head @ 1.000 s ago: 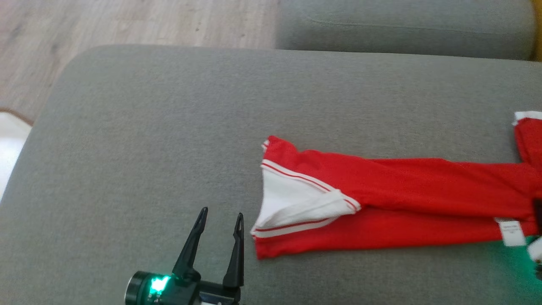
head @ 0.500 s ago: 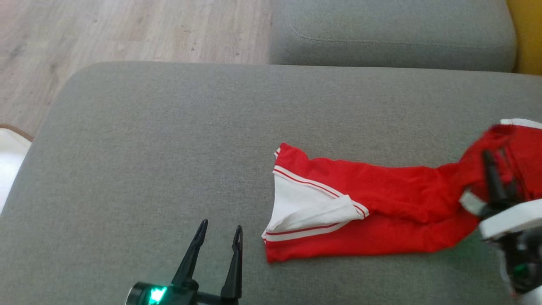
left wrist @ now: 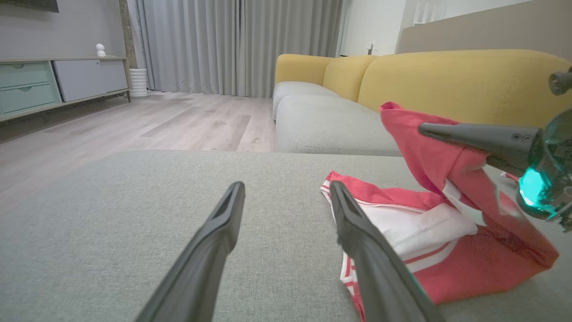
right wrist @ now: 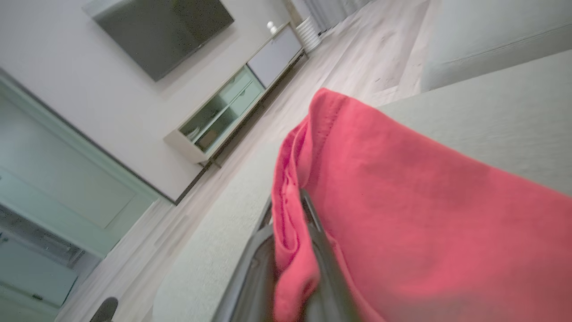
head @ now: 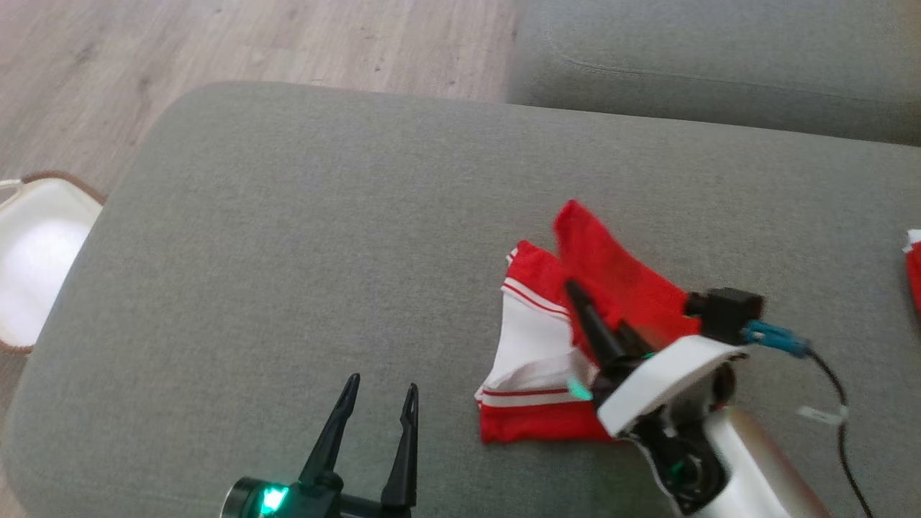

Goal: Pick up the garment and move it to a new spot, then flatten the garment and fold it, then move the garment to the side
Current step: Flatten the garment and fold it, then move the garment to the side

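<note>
The garment (head: 536,345) is red with white striped trim and lies on the grey sofa cushion (head: 324,237), right of centre. My right gripper (head: 573,289) is shut on a red fold of it, holding that fold lifted above the white-trimmed end. From the left wrist the right gripper (left wrist: 424,129) juts in from the right with the garment (left wrist: 482,264) draped from it. In the right wrist view red cloth of the garment (right wrist: 402,201) is pinched in the right gripper (right wrist: 288,210). My left gripper (head: 381,385) stands open just left of the garment, resting low over the cushion, its fingers (left wrist: 223,223) empty.
A white basket (head: 36,266) stands on the wooden floor (head: 216,43) beyond the cushion's left edge. Another grey seat cushion (head: 719,65) lies behind. A second red and white piece (head: 914,266) peeks in at the right edge. A yellow sofa back (left wrist: 447,76) rises behind.
My right gripper has carried the garment's right end leftward and up over the white-trimmed end, doubling the cloth over. The head camera has shifted. The left gripper has stayed put.
</note>
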Robot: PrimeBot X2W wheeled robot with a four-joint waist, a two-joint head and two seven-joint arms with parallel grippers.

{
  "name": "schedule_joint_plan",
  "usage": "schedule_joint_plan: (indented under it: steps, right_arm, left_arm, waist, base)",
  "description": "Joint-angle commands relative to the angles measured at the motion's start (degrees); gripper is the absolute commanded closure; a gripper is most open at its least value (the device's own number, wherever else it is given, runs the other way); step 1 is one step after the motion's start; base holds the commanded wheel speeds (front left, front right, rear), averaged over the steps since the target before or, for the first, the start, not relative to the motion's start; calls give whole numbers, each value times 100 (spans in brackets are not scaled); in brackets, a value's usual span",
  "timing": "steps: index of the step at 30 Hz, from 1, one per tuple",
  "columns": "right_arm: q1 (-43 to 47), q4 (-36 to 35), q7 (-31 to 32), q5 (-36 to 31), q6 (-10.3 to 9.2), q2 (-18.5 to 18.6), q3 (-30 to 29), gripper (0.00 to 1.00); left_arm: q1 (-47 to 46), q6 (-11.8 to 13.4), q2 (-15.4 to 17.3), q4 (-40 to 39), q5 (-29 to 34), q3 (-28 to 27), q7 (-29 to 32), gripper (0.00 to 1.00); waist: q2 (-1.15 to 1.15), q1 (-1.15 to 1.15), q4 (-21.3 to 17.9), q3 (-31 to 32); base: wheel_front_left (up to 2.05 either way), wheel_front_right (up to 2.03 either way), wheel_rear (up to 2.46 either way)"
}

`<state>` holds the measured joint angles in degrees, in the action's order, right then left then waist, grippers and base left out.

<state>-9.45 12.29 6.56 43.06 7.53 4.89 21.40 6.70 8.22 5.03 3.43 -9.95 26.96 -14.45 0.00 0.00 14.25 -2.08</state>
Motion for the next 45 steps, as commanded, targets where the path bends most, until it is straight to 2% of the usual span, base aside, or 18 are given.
schedule_joint_plan:
  steps: [1, 5, 6, 7, 8, 12, 16, 19, 24, 28, 30, 36, 45]
  right_arm:
    - [-312, -77, 15, -76, -4, -84, 243, 100]
    - [-446, 343, 27, -87, -4, -176, 604, 100]
    - [-480, 425, 43, -68, -4, -184, 722, 82]
    - [-502, 509, 30, -48, -4, -190, 790, 19]
    - [-518, 583, 25, -37, -4, -194, 857, 0]
    - [-572, 589, -204, 99, -4, -199, 984, 0]
    - [-560, 330, -735, -8, -4, -172, 674, 0]
    - [-391, 112, -1221, -555, -4, 222, 412, 0]
    - [332, -149, -1898, -1071, -4, 635, -254, 0]
    - [880, -193, -2113, -1575, -4, 849, -787, 0]
    - [1093, -205, -2144, -1858, -4, 928, -876, 0]
    - [1614, -312, -2154, -2576, -4, 875, -1094, 0]
    - [1806, -379, -2155, -2861, -4, 608, -1285, 0]
  left_arm:
    - [-177, -21, -96, -155, 50, -205, -54, 0]
    - [-186, -40, -138, -149, 64, -223, -55, 0]
    - [-187, -44, -146, -151, 64, -231, -55, 0]
    - [-186, -48, -153, -151, 66, -239, -55, 0]
    - [-183, -50, -159, -151, 66, -250, -55, 0]
    - [-165, -38, -178, -159, 63, -330, -55, 0]
    - [-138, -13, -189, -202, 76, -436, -55, 0]
    - [-79, 4, -194, -218, 73, -545, -55, 0]
    - [65, 51, -198, -282, 52, -786, -55, 0]
    - [134, 42, -201, -328, 48, -911, -55, 0]
    - [181, 53, -203, -325, 76, -962, -55, 0]
    - [385, 91, -207, -235, 101, -1094, -55, 0]
    - [571, 36, -212, -158, 171, -1160, -55, 0]
  waist:
    - [0, 0, 84, -25]
    - [0, 0, 203, -59]
    - [0, 0, 217, -66]
    - [0, 0, 227, -71]
    - [0, 0, 231, -77]
    - [0, 0, 163, -70]
    - [0, 0, -39, 35]
    - [0, 0, -238, 186]
    - [0, 0, -659, 385]
    - [0, 0, -955, 475]
    - [0, 0, -1084, 523]
    - [0, 0, -1315, 623]
    - [0, 0, -1375, 701]
  base:
    - [0, 0, 0]
    - [0, 0, 0]
    - [0, 0, 0]
    - [0, 0, 0]
    - [0, 0, 0]
    - [0, 0, 0]
    - [0, 0, 0]
    - [0, 0, 0]
    - [0, 0, 0]
    - [0, 0, 0]
    - [0, 0, 0]
    - [0, 0, 0]
    - [0, 0, 0]
